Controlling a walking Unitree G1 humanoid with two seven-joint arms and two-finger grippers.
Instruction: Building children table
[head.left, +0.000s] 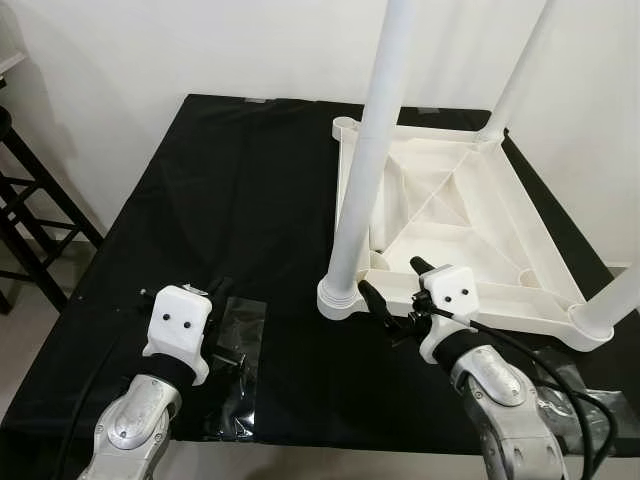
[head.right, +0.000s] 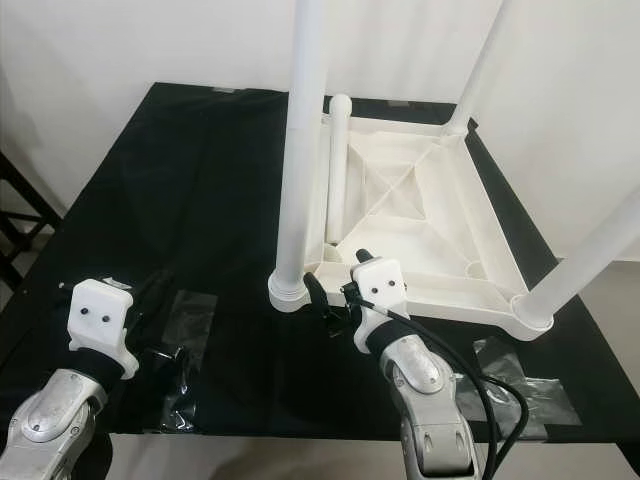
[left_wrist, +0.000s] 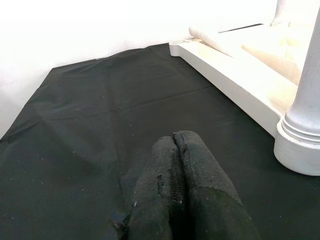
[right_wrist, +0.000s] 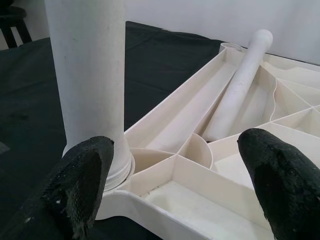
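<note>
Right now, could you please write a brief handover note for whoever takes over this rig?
Left gripper: shut, holding nothing, low over the black cloth near a clear plastic bag.
Right gripper: open, at the near edge of the upturned white tabletop, beside the near-left leg.
Done: three legs stand in their corner sockets.
Left: the fourth leg lies loose inside the tabletop; the far-left socket is empty. Fit it, then turn the table over.

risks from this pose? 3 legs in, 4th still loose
1. The loose white plastic leg lies tilted inside the upside-down white tabletop; nudging the top may roll it.
2. The open right gripper sits close beside the near upright white leg; a sideways reach could knock it askew.
3. The shut left gripper rests over a clear plastic bag that may slide.
</note>
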